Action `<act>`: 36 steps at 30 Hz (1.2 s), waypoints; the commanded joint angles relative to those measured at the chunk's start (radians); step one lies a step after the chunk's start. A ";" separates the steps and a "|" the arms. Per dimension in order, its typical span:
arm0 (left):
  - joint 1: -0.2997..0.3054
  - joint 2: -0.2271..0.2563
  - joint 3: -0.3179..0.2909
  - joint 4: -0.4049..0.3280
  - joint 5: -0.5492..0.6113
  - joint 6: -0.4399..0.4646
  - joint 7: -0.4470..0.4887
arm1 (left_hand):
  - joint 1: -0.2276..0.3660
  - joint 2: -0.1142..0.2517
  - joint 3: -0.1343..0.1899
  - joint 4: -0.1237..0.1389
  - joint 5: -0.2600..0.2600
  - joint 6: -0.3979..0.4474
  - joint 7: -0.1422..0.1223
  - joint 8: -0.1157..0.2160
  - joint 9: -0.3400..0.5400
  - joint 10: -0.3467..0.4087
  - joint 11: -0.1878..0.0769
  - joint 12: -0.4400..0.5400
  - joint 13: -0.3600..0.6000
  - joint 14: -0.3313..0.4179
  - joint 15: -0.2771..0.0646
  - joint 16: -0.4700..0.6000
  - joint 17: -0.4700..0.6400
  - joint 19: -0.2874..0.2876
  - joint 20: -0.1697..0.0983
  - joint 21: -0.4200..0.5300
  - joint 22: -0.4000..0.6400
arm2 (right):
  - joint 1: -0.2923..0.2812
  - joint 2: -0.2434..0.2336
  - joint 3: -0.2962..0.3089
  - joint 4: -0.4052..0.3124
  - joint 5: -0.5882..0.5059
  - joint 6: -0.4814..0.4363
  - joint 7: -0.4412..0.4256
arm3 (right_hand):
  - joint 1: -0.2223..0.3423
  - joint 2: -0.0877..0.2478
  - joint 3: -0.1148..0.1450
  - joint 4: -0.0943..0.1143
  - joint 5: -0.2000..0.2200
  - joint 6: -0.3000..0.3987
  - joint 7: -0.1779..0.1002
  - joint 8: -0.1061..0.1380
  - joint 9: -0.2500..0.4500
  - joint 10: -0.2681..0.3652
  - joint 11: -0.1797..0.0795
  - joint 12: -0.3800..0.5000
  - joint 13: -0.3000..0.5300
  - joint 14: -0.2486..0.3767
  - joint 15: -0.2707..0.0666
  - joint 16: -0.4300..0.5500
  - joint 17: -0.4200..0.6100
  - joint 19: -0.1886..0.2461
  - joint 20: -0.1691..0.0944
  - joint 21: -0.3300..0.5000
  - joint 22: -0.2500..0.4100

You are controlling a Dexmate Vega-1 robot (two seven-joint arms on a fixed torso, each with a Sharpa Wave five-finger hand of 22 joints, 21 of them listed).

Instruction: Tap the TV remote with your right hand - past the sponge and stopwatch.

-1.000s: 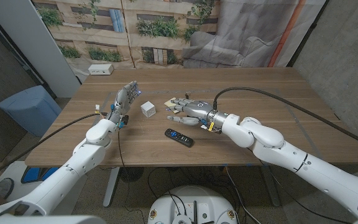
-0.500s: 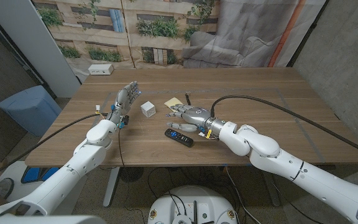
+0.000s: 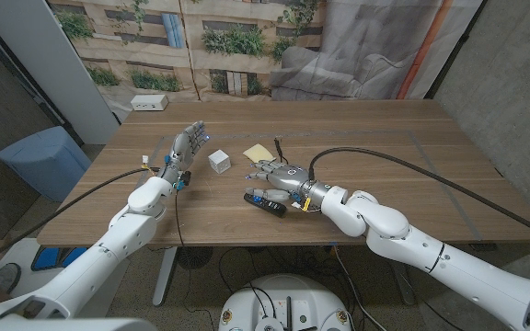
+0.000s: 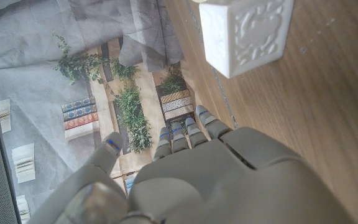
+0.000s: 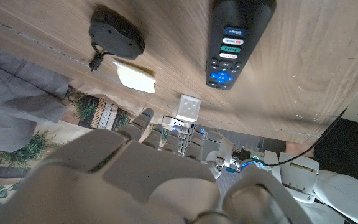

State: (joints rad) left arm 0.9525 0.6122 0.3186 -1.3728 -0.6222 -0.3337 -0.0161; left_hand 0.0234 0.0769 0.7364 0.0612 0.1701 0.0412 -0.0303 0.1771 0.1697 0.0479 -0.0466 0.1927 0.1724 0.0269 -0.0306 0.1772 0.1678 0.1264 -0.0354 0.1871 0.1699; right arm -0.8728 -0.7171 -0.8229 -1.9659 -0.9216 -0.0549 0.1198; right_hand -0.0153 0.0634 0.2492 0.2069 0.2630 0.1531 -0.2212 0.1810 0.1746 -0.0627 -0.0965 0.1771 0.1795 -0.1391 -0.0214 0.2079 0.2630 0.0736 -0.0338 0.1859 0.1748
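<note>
While hovering over the remote, the right hand is spreading empty fingers; it's light, stiff plastic—tap its middle.

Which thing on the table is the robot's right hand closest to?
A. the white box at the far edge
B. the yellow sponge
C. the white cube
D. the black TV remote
D. In the head view the right hand hovers just over the black TV remote, while the white cube sits off to its side.
</note>
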 commanded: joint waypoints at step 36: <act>-0.056 -0.018 0.043 0.066 0.026 0.018 -0.025 | -0.006 0.061 0.000 0.006 0.005 0.014 0.006 0.004 0.004 0.007 0.003 -0.001 0.003 0.005 -0.018 0.000 0.001 0.000 -0.004 0.005 0.002 | 0.024 0.040 -0.078 0.100 -0.039 0.000 -0.022 | -0.010 0.132 -0.009 -0.003 0.017 0.006 0.000 0.002 0.003 -0.018 -0.008 0.005 0.001 -0.028 0.013 0.008 0.011 -0.013 0.011 0.011 0.004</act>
State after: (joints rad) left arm 0.9140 0.5991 0.3525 -1.3279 -0.6017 -0.3195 -0.0357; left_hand 0.0235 0.0769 0.7332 0.0661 0.1701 0.0466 -0.0249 0.1771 0.1697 0.0478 -0.0466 0.1927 0.1748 0.0269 -0.0306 0.1771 0.1678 0.1264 -0.0353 0.1871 0.1699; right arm -0.8594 -0.6886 -0.8828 -1.8909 -0.9546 -0.0578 0.0989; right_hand -0.0153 0.0634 0.2468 0.2041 0.2708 0.1535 -0.2215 0.1816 0.1744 -0.0688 -0.1026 0.1772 0.1792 -0.1589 -0.0090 0.2079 0.2721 0.0647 -0.0248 0.1935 0.1746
